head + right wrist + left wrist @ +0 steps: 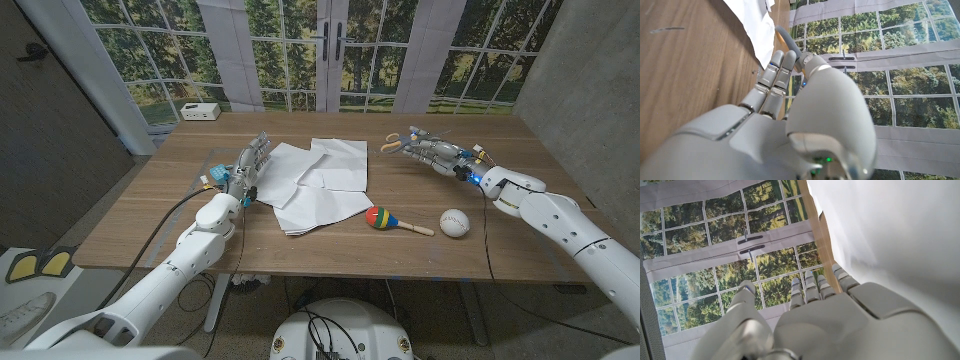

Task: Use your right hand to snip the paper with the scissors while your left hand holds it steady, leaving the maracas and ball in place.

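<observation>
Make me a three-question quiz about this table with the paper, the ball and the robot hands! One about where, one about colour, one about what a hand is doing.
1. Where is the maraca?
A) left of the ball
B) on the paper
C) by the window

2. What colour is the ball?
A) red
B) white
C) black

3. What is the right hand doing?
A) lifting the ball
B) holding the scissors
C) pressing the paper

Answers: 1 A, it lies beside the ball; 2 B, plainly white; 3 B, its fingers are at the handles.
</observation>
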`<control>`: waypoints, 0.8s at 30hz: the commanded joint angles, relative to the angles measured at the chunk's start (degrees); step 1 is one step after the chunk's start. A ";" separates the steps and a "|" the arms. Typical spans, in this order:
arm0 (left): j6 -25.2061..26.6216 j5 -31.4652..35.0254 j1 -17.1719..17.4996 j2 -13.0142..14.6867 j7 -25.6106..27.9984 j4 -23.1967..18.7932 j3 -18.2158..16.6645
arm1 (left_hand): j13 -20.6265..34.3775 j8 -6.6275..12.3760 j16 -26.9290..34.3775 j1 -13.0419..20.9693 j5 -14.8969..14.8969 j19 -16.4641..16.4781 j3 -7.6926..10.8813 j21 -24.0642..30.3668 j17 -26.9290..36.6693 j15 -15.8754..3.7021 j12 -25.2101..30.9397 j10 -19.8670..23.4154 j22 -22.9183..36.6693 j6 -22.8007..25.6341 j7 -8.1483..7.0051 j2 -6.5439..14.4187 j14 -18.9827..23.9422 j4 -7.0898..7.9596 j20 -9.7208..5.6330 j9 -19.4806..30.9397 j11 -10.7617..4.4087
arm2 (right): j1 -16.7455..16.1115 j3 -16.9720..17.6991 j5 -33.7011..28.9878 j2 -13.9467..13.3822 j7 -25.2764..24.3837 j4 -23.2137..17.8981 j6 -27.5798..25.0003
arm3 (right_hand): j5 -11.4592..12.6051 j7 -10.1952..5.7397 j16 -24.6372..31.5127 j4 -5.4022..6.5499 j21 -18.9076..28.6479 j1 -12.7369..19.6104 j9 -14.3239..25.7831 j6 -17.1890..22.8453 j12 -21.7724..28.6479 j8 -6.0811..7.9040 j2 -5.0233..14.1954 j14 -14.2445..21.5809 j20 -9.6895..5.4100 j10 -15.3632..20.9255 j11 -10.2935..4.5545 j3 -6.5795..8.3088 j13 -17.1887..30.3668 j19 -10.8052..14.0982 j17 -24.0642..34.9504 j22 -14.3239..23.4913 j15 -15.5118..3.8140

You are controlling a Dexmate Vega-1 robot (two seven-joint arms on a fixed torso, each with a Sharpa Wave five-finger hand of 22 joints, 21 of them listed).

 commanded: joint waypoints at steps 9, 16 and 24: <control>-0.20 0.05 -0.11 0.38 -0.70 -0.31 0.01 | 0.18 0.52 0.28 -0.50 0.23 0.14 0.01 0.13 0.16 -0.43 0.30 0.91 0.19 1.63 0.11 -0.09 -0.01 -0.30 -0.46 0.12 0.03 | 0.65 -0.91 1.56 -0.42 5.81 -0.37 0.28 | 0.95 0.77 -0.78 -0.57 1.91 -0.97 0.03 6.08 11.65 1.09 -0.13 1.46 -4.05 5.13 1.22 0.55 2.25 0.51 -0.26 -0.39 -9.79; -0.22 0.03 -0.10 0.32 -0.68 -0.42 0.02 | 0.18 0.54 0.29 -0.52 0.23 0.24 0.01 0.16 0.16 -0.45 0.30 1.01 0.19 1.97 0.30 -0.09 0.03 -0.29 -0.55 0.12 0.01 | 0.91 -1.02 1.78 -0.61 6.04 -0.51 0.06 | 1.22 1.49 -0.60 -0.76 2.50 -0.99 0.06 7.10 11.49 1.36 -0.25 2.17 -3.56 5.41 1.29 0.61 2.37 1.28 -0.13 -0.50 -9.79; -0.21 0.13 0.04 0.55 -0.41 -0.76 -0.16 | 0.18 0.43 0.28 -0.55 0.23 0.26 0.00 0.16 0.16 -0.46 0.24 0.97 0.19 1.92 0.18 -0.09 0.03 -0.29 -0.57 0.12 0.05 | 1.18 -1.11 2.44 -0.65 5.98 -0.34 -0.69 | 1.46 1.88 -0.41 -0.97 2.95 -0.91 0.34 7.48 11.45 1.57 -0.31 2.75 -3.31 5.55 1.52 0.66 2.57 1.82 0.04 -0.57 -9.79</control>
